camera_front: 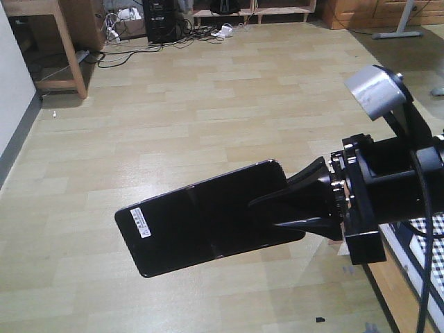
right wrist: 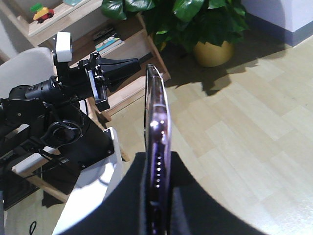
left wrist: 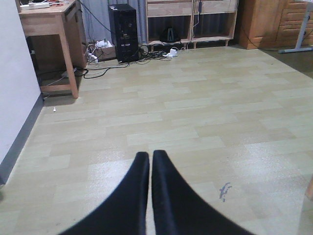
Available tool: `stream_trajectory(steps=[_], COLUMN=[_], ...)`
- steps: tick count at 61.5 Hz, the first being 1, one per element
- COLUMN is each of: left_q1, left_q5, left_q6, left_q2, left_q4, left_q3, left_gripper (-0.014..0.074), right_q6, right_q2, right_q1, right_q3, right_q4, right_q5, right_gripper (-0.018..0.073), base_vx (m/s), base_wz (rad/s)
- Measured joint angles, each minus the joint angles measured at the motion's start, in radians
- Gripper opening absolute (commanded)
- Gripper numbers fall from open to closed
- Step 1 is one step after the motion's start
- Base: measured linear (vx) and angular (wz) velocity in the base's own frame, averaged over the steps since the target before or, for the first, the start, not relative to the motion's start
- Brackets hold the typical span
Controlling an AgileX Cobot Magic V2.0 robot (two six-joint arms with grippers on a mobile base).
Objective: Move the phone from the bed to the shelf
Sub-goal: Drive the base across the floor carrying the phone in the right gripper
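Right wrist view, closest first: my right pincer (right wrist: 159, 164) is clenched on the phone (right wrist: 157, 112). The phone stands edge-on in the air, gripped at one end with most of its length sticking out free. That overhang is my worry. The glossy body could pivot or slide out if I swing fast, and below is bare floor (right wrist: 254, 127). Just beyond, the left arm (right wrist: 58, 103) looks to sit between the phone and the shelf (right wrist: 73, 12), so a straight reach risks a knock. The left pincer (left wrist: 150, 161) is clenched with nothing in it. Front view shows the bed (camera_front: 423, 239) corner beside the right arm. Open floor lies to the left, and a wooden desk stands farther off.
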Motion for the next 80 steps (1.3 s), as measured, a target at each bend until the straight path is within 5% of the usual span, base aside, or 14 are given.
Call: stream_trajectory(steps=[80], left_q1=[0.000], left_q5=[0.000], left_q6=[0.000], left_q2=[0.000], left_q4=[0.000], left_q3=[0.000], left_gripper=[0.0001], right_q6=[0.000], right_q2=[0.000], right_q1=[0.000], right_q3=[0.000], right_q4=[0.000], right_q5=[0.000], right_gripper=[-0.0001], base_vx=[0.20], base_wz=[0.00])
